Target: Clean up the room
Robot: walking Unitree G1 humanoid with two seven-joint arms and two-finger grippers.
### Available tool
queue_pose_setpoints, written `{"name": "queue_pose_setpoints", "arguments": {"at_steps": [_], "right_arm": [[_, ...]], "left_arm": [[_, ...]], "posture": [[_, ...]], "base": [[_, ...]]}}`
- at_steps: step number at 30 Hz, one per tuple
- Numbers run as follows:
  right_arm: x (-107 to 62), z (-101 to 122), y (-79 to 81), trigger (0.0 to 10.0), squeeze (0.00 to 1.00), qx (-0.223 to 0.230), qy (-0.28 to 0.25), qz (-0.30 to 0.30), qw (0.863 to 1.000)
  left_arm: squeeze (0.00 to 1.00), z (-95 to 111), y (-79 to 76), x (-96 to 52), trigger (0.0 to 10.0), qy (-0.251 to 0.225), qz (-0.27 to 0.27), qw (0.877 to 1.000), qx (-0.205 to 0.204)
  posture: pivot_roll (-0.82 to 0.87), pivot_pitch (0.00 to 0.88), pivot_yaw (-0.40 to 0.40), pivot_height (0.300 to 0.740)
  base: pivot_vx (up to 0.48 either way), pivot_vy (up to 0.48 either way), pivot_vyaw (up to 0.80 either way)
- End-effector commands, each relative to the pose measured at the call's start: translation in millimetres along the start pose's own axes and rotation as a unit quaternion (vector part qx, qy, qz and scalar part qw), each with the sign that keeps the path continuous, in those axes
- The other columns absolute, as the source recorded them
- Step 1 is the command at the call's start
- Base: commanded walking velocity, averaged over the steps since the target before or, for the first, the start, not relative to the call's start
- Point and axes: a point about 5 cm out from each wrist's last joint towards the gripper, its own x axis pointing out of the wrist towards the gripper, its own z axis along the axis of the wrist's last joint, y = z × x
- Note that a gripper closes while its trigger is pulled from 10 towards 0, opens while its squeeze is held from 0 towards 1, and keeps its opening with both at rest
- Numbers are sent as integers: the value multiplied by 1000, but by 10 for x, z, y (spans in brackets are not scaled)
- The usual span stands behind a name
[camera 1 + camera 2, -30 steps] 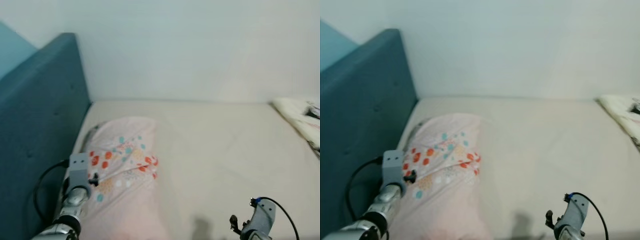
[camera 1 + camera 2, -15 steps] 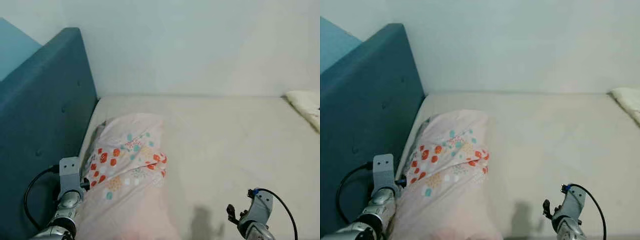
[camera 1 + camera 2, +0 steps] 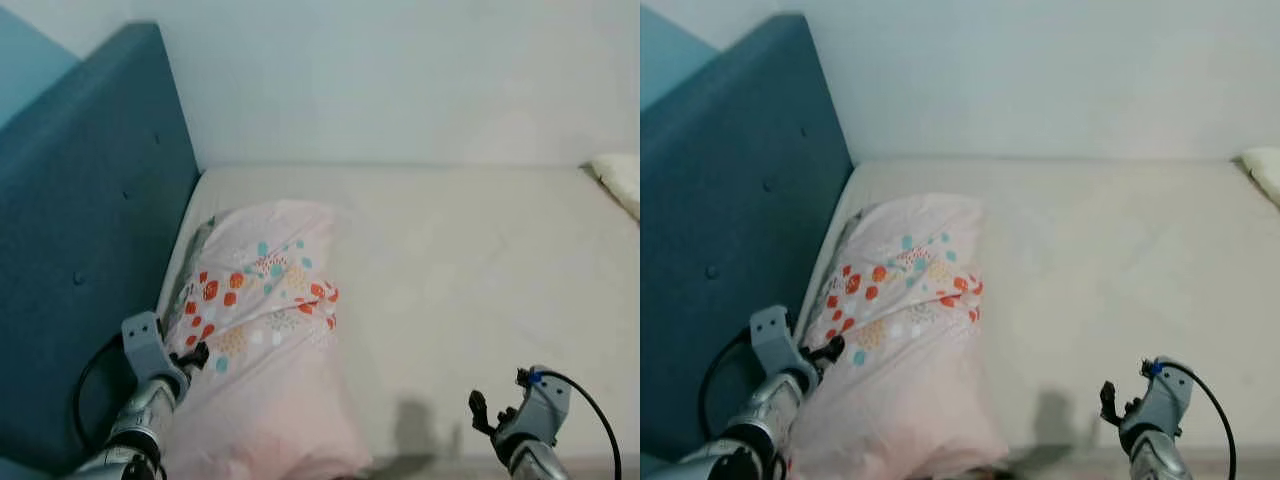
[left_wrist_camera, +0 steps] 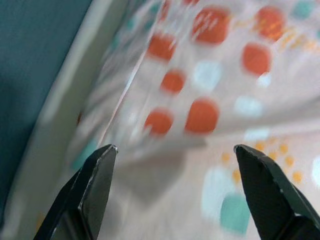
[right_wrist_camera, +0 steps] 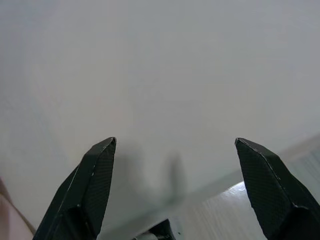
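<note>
At the far left, a blue headboard [image 3: 90, 230] is standing against the white wall [image 3: 400, 80], and the bare mattress [image 3: 470, 270] is stretching away from it to the right. The left gripper [image 3: 192, 354] is hovering at the headboard side of the pillow [image 3: 262, 330], which is lying lengthwise on the mattress close to the headboard. In the left wrist view the two fingers [image 4: 92, 187] are standing wide apart with the spotted pillow cover [image 4: 215, 100] between and beyond them, gripping nothing. Whether they are touching the cloth is hard to judge, since that picture is blurred.

Further right, the right gripper [image 3: 1118, 402] is hanging low over the near edge of the mattress, well apart from the pillow. Its fingers [image 5: 90, 190] are also spread wide and empty, with plain mattress ahead of them. At the far right edge, a pale piece of bedding [image 3: 622, 180] is being cut off by the frame, so its shape is unclear.

As for tidying, the pillow looks to be resting roughly in place, though it may want squaring up. The bedding on the right is probably still waiting. The near end of the pillow is running out of view below.
</note>
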Motion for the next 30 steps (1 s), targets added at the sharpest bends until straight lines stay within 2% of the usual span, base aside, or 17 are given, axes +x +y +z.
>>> {"name": "queue_pose_setpoints", "arguments": {"at_steps": [1, 3, 4, 5, 8, 12, 15, 17, 18, 20, 22, 24, 26, 29, 30], "right_arm": [[-67, -35, 7, 10000, 0, 11, 2, 6, 1000], [-114, 4, 38, 10000, 0, 14, -12, 17, 1000], [-129, 20, 52, 10000, 0, 13, -18, 21, 1000], [-129, 20, 52, 10000, 0, 13, -18, 21, 1000], [-165, 70, 113, 10000, 0, 14, -34, 35, 999], [-225, 88, 157, 10000, 0, 17, -37, 43, 998], [-272, 89, 170, 10000, 0, 17, -37, 45, 998], [-328, 90, 172, 10000, 0, 18, -36, 45, 998], [-328, 90, 172, 10000, 0, 18, -36, 45, 998], [-405, 97, 164, 10000, 0, 18, -35, 45, 998], [-431, 100, 160, 10000, 0, 18, -35, 45, 998], [-496, 91, 141, 10000, 0, 19, -35, 41, 998], [-531, 84, 137, 10000, 0, 19, -33, 39, 998], [-608, 60, 131, 10000, 0, 21, -28, 35, 999], [-608, 60, 131, 10000, 0, 21, -28, 35, 999]], "left_arm": [[0, 163, 83, 23, 10000, -24, 16, 998, 57], [0, 406, 73, 79, 10000, -58, 30, 993, 95], [0, 506, 62, 100, 10000, -71, 35, 991, 106], [0, 506, 62, 100, 10000, -71, 35, 991, 106], [0, 811, -26, 163, 10000, -106, 42, 984, 139], [0, 861, -69, 186, 10000, -102, 42, 981, 160], [0, 798, -92, 194, 10000, -82, 30, 986, 140], [0, 727, -153, 201, 10000, -66, -1, 992, 104], [0, 727, -153, 201, 10000, -66, -1, 992, 104], [0, 695, -271, 214, 10000, -58, -46, 995, 64], [0, 693, -312, 218, 10000, -57, -60, 995, 50], [0, 729, -431, 235, 10000, -58, -85, 994, 43], [0, 756, -478, 243, 10000, -61, -92, 993, 44], [0, 920, -662, 271, 10000, -81, -113, 990, 14], [0, 920, -662, 271, 10000, -81, -113, 990, 14]], "posture": [[-112, 253, 0, 632], [-112, 263, 2, 622], [-112, 266, 2, 617], [-112, 266, 2, 617], [-111, 284, 9, 617], [-119, 309, 19, 617], [-124, 321, 22, 617], [-131, 332, 27, 617], [-131, 332, 27, 617], [-144, 365, 37, 617], [-144, 365, 37, 617], [-151, 399, 45, 617], [-152, 405, 47, 617], [-153, 436, 54, 617], [-153, 436, 54, 617]], "base": [[0, 0, 0], [0, 0, 0], [0, 0, 0], [0, 0, 0], [0, 0, 0], [0, 0, 0], [0, 0, 0], [0, 0, 0], [0, 0, 0], [0, 0, 0], [0, 0, 0], [0, 0, 0], [0, 0, 0], [0, 0, 0], [0, 0, 0]]}}
